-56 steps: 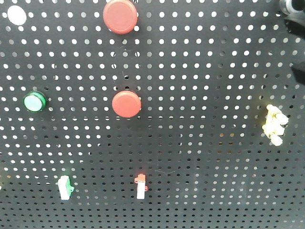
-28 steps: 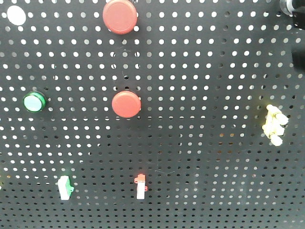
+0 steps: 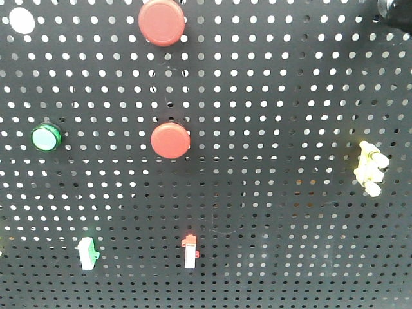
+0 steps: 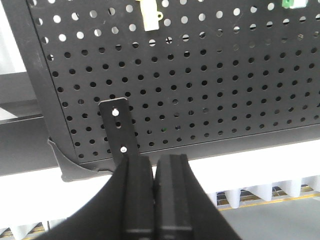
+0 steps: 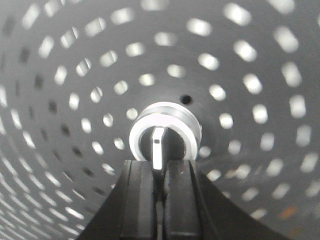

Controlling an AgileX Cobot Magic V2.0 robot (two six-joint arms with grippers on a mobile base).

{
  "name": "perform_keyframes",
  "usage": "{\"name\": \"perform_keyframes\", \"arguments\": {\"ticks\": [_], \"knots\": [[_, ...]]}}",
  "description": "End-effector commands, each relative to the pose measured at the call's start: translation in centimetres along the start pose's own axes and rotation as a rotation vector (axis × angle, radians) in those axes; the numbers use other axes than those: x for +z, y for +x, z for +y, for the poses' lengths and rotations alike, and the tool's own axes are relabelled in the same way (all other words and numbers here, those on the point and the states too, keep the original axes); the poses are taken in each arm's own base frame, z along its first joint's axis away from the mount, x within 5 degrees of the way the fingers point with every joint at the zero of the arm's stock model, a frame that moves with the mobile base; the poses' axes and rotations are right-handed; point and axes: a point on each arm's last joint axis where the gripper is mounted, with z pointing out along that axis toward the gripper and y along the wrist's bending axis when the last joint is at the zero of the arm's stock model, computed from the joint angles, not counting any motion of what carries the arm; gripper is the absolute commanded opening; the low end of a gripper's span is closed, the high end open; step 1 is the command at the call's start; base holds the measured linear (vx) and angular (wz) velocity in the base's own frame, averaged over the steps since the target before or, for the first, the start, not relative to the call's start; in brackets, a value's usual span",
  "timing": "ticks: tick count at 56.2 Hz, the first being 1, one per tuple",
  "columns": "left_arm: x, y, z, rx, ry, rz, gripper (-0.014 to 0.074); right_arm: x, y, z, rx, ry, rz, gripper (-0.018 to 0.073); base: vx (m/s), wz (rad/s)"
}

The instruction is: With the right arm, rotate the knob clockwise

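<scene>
In the right wrist view the knob (image 5: 172, 112) is a small black round knob with a silvery ring and a white pointer bar (image 5: 158, 147), mounted on the black pegboard (image 5: 240, 60). My right gripper (image 5: 159, 167) is shut on the knob, with the pointer bar pinched between the fingertips. In the front view only a dark shape (image 3: 394, 9) shows at the top right corner; I cannot tell knob from arm there. My left gripper (image 4: 154, 160) is shut and empty, just below the pegboard's bottom edge.
On the pegboard (image 3: 277, 96) are two large red buttons (image 3: 161, 21) (image 3: 170, 140), a green button (image 3: 47, 137), a yellow fitting (image 3: 370, 168), a white-green switch (image 3: 87, 252) and a red-white switch (image 3: 189, 251). A black bracket (image 4: 117, 127) hangs near the left gripper.
The dark part of my right arm at the front view's right edge has moved up and out of view. Nothing on the board has moved.
</scene>
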Motion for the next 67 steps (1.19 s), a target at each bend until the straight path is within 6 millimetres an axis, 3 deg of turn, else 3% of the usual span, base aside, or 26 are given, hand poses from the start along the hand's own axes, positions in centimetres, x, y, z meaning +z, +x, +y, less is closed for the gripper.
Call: {"name": "perform_keyframes", "arguments": {"ticks": [1, 10, 43, 53, 67], "knots": [[0.06, 0.25, 0.02, -0.008, -0.009, -0.068, -0.0006, -0.83, -2.30, 1.91, 0.166, -0.208, -0.164, -0.0008, 0.00, 0.00], [0.06, 0.25, 0.02, -0.008, -0.009, -0.068, -0.0006, -0.88, -2.44, 2.06, 0.304, -0.239, -0.163, -0.0008, 0.00, 0.00], [0.06, 0.25, 0.02, -0.008, -0.009, -0.068, -0.0006, -1.19, -3.05, 2.68, 0.323, -0.324, -0.219, 0.0057, 0.00, 0.00], [0.06, 0.25, 0.02, -0.008, -0.009, -0.068, -0.0006, -1.19, -3.05, 2.69, 0.323, -0.325, -0.220, 0.0147, 0.00, 0.00], [0.06, 0.25, 0.02, -0.008, -0.009, -0.068, -0.0006, -1.21, -3.09, 2.72, 0.323, -0.330, -0.222, 0.0379, 0.00, 0.00]]}}
